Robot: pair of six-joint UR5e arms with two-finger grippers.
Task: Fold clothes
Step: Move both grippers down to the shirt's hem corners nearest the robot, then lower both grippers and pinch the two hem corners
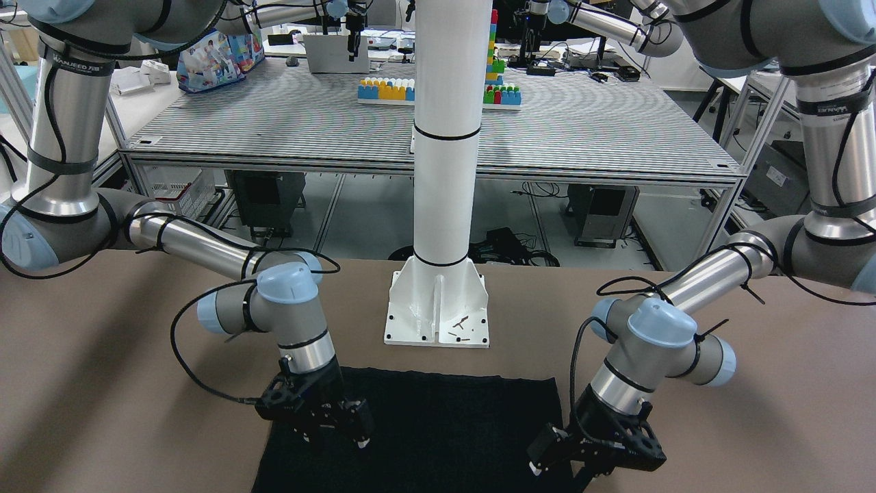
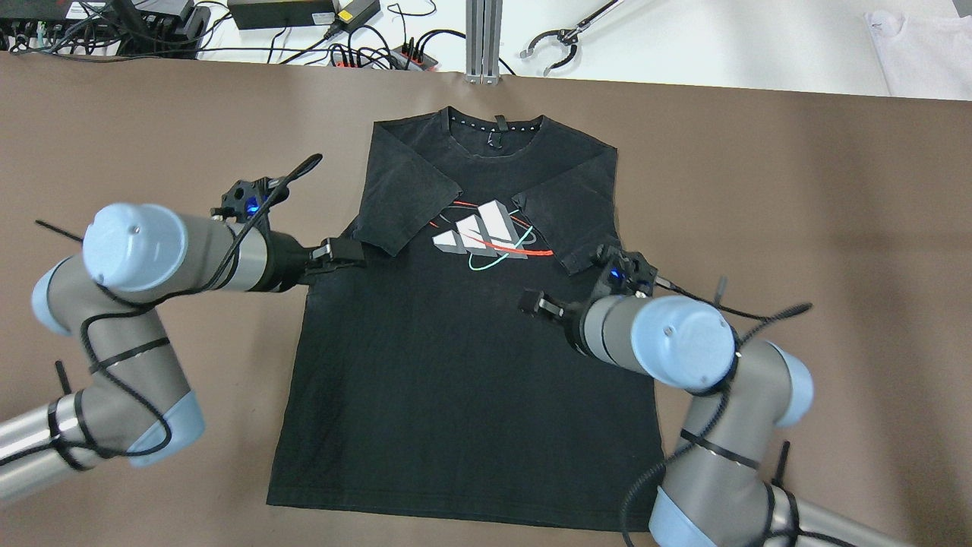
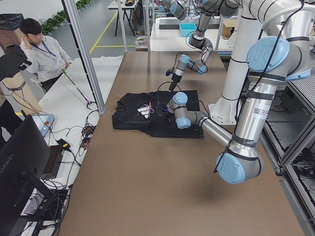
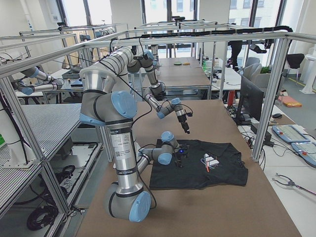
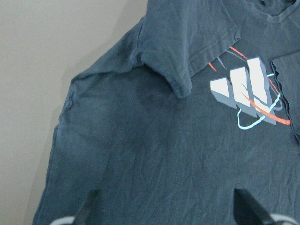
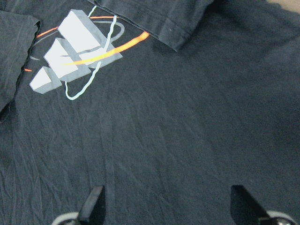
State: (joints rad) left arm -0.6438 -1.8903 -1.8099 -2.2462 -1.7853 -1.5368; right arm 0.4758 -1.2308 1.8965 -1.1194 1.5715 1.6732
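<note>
Since our shirt (image 2: 456,380) is soft, light and floppy, lying flat in the middle of the table (image 2: 797,190) with sleeves (image 2: 399,205) folded in, we would pinch its near hem corners. Our left gripper (image 2: 351,252) and right gripper (image 2: 529,302) hang over it, spread wide, holding nothing.

The clothes (image 1: 438,424) run off the front-facing view's bottom edge; both wrist views crop the fingers (image 5: 88,206).

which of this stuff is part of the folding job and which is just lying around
Job in hand:
black t-shirt
left end effector, open
right end effector, open

Lying about:
white pillar
toy bricks
grabber tool
power brick
white cloth
</note>
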